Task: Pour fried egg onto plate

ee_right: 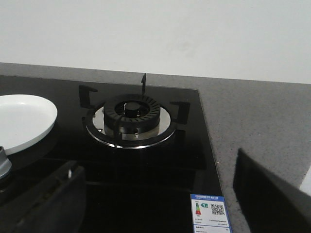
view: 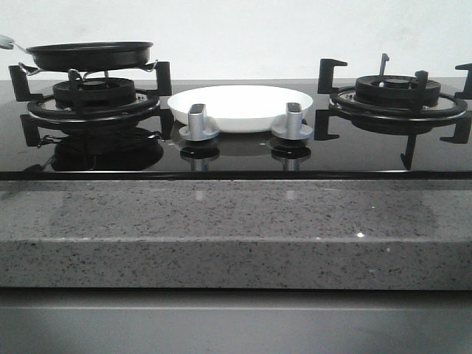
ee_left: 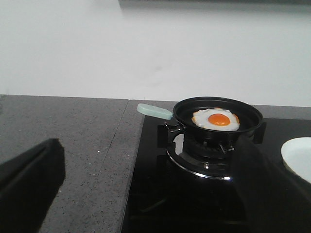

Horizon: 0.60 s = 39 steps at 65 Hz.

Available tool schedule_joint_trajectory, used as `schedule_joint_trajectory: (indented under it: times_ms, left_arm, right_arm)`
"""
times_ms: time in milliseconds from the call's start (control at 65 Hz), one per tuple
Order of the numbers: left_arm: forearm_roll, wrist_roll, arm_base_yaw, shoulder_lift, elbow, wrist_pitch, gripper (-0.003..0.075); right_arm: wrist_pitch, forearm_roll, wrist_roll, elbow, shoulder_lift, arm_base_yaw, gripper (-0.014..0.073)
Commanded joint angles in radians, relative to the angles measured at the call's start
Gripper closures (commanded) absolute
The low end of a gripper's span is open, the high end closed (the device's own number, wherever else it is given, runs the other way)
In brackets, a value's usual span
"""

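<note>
Nothing of the pouring is judged to have been done yet. The fried egg (ee_left: 215,119) is seen lying flat inside the black frying pan (ee_left: 217,116), at the centre right of the left wrist view, and the pan is seated on the left gas burner (view: 94,99) in the upper left of the front view, its pale handle (ee_left: 154,111) pointing away from the plate. The white plate (view: 241,107) is shown bare at the centre of the front view, on the black glass hob (view: 236,158) between the two burners and just behind the two silver control knobs (view: 198,122) (view: 293,120). What is left, as judged from this, is the whole job: the handle to be taken, the pan lifted, carried over the plate and tipped. One egg, one pan, one plate, two burners and two knobs are counted; the right gas burner (ee_right: 130,113) is unoccupied. The grey speckled tabletop (view: 236,228) is seen across the lower front view. The left hand (ee_left: 146,194) is spread wide and grasps nothing, well short of the pan; the right hand (ee_right: 160,201) is likewise released, low in its own view, near the right burner.
</note>
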Motion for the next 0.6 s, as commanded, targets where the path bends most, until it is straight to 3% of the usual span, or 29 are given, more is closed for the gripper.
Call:
schedule_joint_trajectory:
  times_ms: [0,215,508,585]
  left_arm:
    - [-0.003,-0.009,0.001,0.014,-0.033,-0.079,0.0019]
    - [-0.003,-0.009,0.001,0.014,-0.033,-0.079,0.0019]
    - [-0.003,-0.009,0.001,0.014,-0.033,-0.079,0.0020]
    - [-0.003,-0.009,0.001,0.014,-0.033,-0.079,0.0020]
  right_arm:
    - [-0.089,-0.009,-0.002,-0.023,0.015,-0.005,-0.0062]
    - [-0.095,0.067,-0.002,-0.025,0.057,-0.005,-0.0061]
    - [-0.091,0.088,-0.002,-0.192,0.377,0.036,-0.0060]
    - [-0.091,0.088,-0.002,-0.260,0.480,0.069,-0.0024]
